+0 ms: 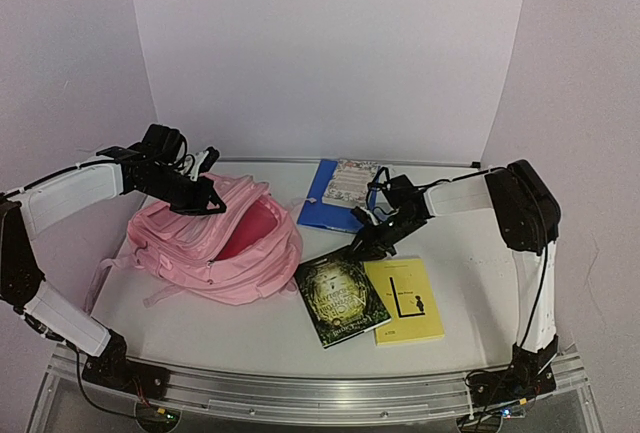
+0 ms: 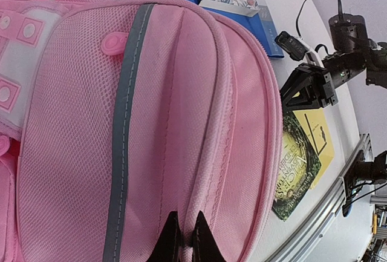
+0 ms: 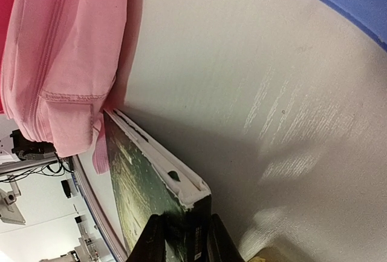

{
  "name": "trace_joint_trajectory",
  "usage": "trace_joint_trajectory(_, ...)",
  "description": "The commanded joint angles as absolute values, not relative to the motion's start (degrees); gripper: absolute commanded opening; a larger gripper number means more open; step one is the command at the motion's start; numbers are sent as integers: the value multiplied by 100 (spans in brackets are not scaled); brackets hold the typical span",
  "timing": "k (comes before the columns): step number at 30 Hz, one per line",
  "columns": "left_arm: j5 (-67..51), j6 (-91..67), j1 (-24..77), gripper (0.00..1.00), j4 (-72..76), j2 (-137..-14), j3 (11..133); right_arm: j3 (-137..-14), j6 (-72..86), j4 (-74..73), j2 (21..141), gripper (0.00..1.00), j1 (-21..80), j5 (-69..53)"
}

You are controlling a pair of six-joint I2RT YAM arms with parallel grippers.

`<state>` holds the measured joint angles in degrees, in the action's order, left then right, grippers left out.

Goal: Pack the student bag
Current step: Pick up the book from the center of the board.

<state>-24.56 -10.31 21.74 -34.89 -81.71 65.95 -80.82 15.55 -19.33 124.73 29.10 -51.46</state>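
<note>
The student bag lies on the left part of the tabletop, with its mouth turned up and toward the books. The left gripper has its jaws clenched on a thin fold of the pink fabric at the upper rim, so that the mouth is held open. The right gripper has its jaws pinched on the far corner of the dark green book. From the right wrist view I cannot tell how firm this pinch is.

The first danger, in my judgement, is this corner grip. The book is held at one point only, so when it is lifted it can swing down, turn in the jaws or slip out. The cover can also fall open.

The second danger is the yellow book. It lies just beside the green one, so a low or dragging lift can push it along.

The third danger is the soft fabric. If the fold slips from the left jaws, the mouth sinks shut, and the book then hits the rim and pushes the whole bag away. The bag's lower edge is very near the book's other corner and can catch it too.
</note>
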Motion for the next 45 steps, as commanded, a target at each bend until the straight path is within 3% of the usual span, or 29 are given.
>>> trace_joint_trajectory(1,-2807,-905,2171,0,-2908,-7919,6766,-7884,1941,-1665,12024,0,2948,-4949)
trace_joint_trajectory(10,-2758,-898,2178,0,-2927,-7832,6760,-7561,2378,-1826,10228,0,2948,-4008)
trace_joint_trajectory(16,-2815,-928,2174,0,-2918,-7834,6774,-8326,2208,-3148,9619,0,3139,-2668)
trace_joint_trajectory(30,-2821,-958,2174,0,-2903,-7791,6743,-9780,2617,-4811,10201,0,4581,-349)
trace_joint_trajectory(45,-2826,-960,2173,0,-2909,-7725,6733,-10780,3003,-5295,11476,2,5245,502)
